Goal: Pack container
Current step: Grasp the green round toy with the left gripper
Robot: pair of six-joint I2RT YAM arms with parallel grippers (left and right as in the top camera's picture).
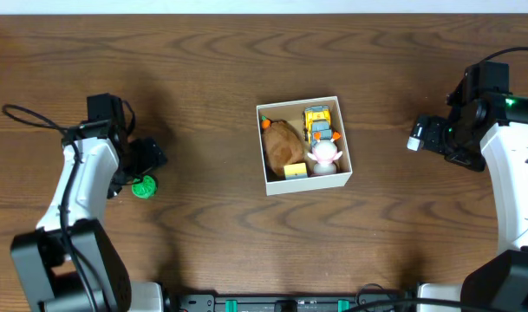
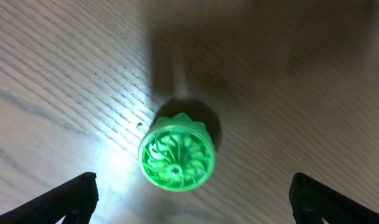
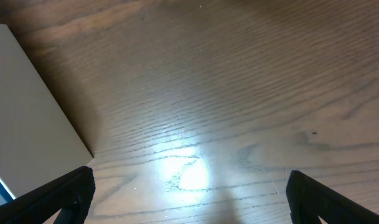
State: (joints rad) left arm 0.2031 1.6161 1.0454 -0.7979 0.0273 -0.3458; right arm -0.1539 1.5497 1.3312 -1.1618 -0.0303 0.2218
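The container (image 1: 344, 130), a shallow white square box, sits mid-table and holds a brown plush toy (image 1: 282, 144), a yellow toy truck (image 1: 317, 123), a white-and-pink figure (image 1: 323, 156) and a small yellow block (image 1: 295, 171). Its white wall also shows at the left of the right wrist view (image 3: 27, 118). A round green ribbed toy (image 1: 143, 187) lies on the table at the left. My left gripper (image 2: 189, 196) is open directly above the green toy (image 2: 177, 157), which lies just ahead of the fingertips. My right gripper (image 3: 189, 193) is open and empty over bare wood, right of the box.
The wooden table (image 1: 211, 78) spreads around the box. A black bar with connectors (image 1: 290, 303) runs along the front edge. A cable (image 1: 29, 117) trails from the left arm.
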